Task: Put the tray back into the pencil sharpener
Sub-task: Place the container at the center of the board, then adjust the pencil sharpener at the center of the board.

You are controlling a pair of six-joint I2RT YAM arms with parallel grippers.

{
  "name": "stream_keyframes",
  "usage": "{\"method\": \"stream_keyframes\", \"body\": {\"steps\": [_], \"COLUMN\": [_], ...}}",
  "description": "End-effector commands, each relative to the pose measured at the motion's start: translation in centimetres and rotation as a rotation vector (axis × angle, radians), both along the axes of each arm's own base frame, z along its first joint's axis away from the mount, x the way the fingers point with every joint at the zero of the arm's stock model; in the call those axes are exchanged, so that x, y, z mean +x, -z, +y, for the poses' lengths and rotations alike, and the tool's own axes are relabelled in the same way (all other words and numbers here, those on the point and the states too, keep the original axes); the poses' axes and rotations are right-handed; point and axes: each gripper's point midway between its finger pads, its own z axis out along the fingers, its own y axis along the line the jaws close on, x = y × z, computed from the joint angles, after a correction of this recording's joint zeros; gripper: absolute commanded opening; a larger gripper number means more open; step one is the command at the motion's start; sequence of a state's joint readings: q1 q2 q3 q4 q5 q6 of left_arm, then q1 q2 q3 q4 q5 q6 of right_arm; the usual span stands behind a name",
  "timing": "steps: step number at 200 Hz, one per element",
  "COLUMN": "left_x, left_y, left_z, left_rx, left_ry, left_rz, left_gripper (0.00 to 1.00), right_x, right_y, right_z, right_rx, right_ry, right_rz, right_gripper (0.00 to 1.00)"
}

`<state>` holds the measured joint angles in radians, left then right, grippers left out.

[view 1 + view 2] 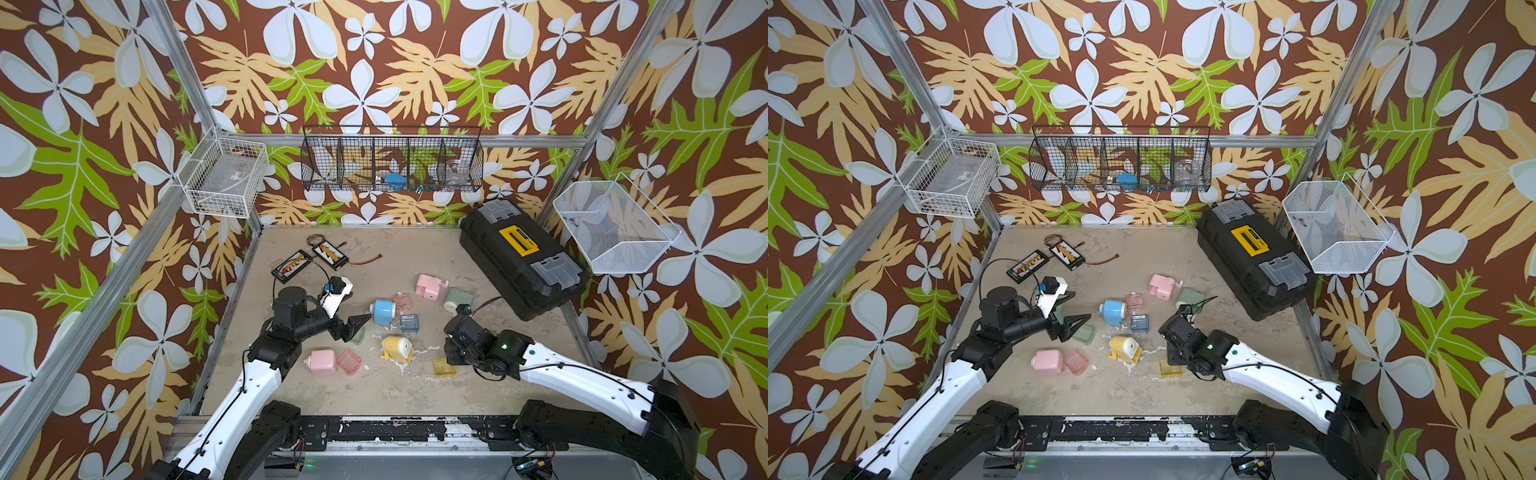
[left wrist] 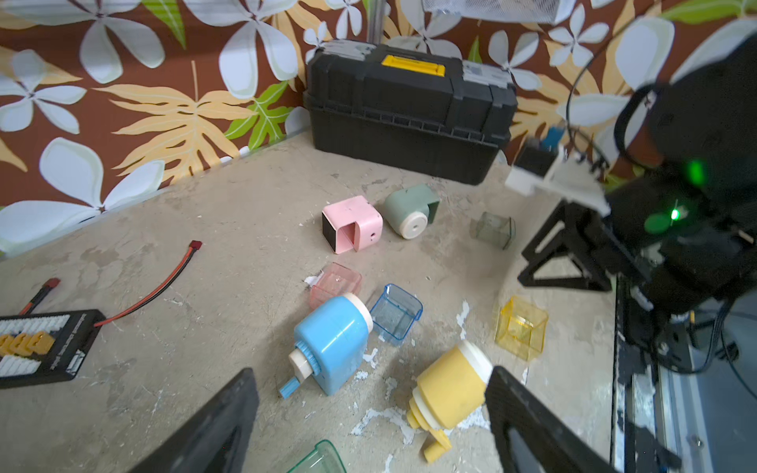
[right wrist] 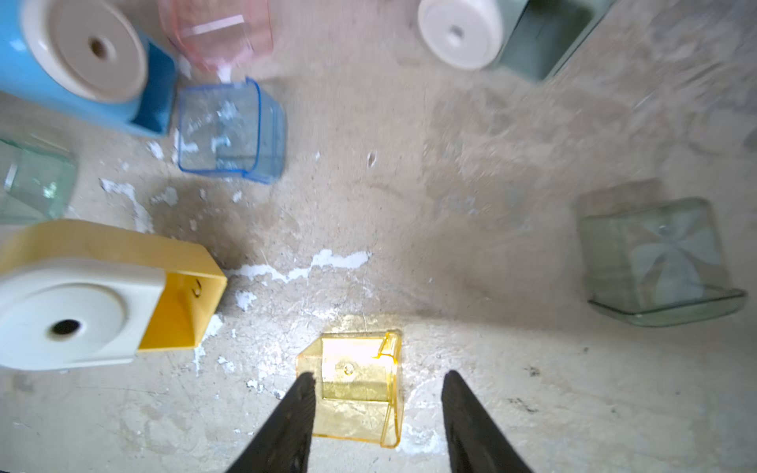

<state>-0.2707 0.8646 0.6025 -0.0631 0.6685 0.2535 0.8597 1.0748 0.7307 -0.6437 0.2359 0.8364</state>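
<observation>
A clear yellow tray (image 3: 356, 389) lies on the table (image 3: 491, 409) below my right gripper (image 3: 379, 376). The jaws are open and still well above the tray. In both top views this tray (image 1: 444, 367) (image 1: 1170, 368) sits just under the right wrist. The yellow pencil sharpener (image 1: 397, 347) (image 3: 102, 262) lies on its side a short way off, its empty slot facing the tray. My left gripper (image 1: 360, 305) (image 2: 372, 370) hovers open and empty near the blue sharpener (image 2: 332, 340).
Around them lie a blue tray (image 1: 409, 324), pink tray (image 1: 402, 300), red tray (image 1: 349, 361), green tray (image 1: 357, 334), two pink sharpeners (image 1: 430, 286) (image 1: 322, 361) and a green one (image 1: 457, 299). A black toolbox (image 1: 523, 257) stands back right, charger boards (image 1: 309, 259) back left.
</observation>
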Motion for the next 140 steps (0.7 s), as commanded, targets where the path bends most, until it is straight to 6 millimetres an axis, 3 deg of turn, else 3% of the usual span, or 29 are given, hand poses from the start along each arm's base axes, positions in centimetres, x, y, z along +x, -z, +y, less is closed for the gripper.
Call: {"method": "stream_keyframes", "body": {"steps": [1,48,82,140], "left_x": [-2.5,-3.8,-3.9,-3.7], "left_y": [1.6,4.9,8.2,11.2], "left_z": [-1.3,-3.7,-4.5,-7.2], "left_rx": [0.114,0.271,0.415,0.498], "left_ry": [0.213,0.426,0.560,0.696], "left_rz": [-0.099,-0.126,-0.071,-0.044], "left_gripper": [0.88,0.89,0.89,0.89], "right_x": [1.0,0.7,0.5,0.4], "right_y": [-2.2,-4.1,-4.7,-5.1], "right_z": [-1.2,-0.7,-1.2,-2.0], "right_rx": [0.007,0.156,0.149,0.138], "right_ry": [0.036,0.012,0.001,0.010], "right_rz": [-0.123,-0.218,-0.244,-0.270], "right_gripper": [0.53,0.55,0.55,0.55]}}
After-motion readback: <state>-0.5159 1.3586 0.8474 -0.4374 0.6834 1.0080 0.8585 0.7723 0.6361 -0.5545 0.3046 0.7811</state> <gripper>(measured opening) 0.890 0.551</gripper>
